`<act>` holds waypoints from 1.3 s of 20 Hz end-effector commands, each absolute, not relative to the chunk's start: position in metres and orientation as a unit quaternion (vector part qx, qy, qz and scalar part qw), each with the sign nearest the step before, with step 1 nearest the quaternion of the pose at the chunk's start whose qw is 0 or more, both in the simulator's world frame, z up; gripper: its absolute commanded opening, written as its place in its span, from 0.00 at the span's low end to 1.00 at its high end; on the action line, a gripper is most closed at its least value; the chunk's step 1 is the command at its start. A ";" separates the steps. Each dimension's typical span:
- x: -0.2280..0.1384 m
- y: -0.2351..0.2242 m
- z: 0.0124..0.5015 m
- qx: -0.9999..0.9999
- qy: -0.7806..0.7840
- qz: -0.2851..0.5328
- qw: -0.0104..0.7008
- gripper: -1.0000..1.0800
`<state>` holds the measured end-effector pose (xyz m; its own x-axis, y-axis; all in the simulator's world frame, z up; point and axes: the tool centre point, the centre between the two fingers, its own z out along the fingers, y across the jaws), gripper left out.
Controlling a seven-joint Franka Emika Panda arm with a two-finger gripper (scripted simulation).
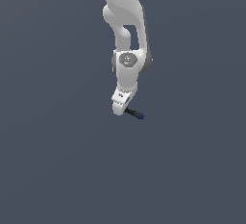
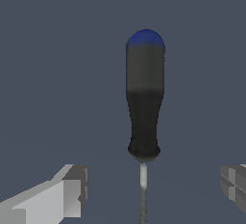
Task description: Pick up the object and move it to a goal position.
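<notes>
The object (image 2: 144, 98) is a black rod-like handle with a blue tip at one end and a thin grey shaft at the other. In the wrist view the shaft runs down between my two fingers (image 2: 67, 194), which stand far apart and do not touch it. My gripper (image 2: 153, 189) is open around the shaft. In the exterior view the gripper (image 1: 119, 108) hangs low from the white arm, and the object (image 1: 135, 114) sticks out from under it toward the exterior view's right, blue tip outermost. Whether the object rests on the ground I cannot tell.
A plain dark grey surface (image 1: 57, 170) fills both views. The white arm (image 1: 126, 31) comes down from the top middle of the exterior view.
</notes>
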<state>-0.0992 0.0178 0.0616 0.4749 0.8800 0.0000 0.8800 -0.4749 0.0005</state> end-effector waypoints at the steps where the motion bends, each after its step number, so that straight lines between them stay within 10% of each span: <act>1: -0.100 0.018 0.055 0.858 0.513 0.000 0.000 0.96; 14: -0.100 0.018 0.015 0.857 0.515 0.000 0.000 0.96; 15: -0.100 0.018 0.015 0.857 0.515 0.000 0.000 0.00; 26: -0.100 0.018 0.015 0.857 0.515 0.000 0.000 0.00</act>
<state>-0.1001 0.0178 0.0155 0.4702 0.8826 -0.0002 0.8826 -0.4702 0.0005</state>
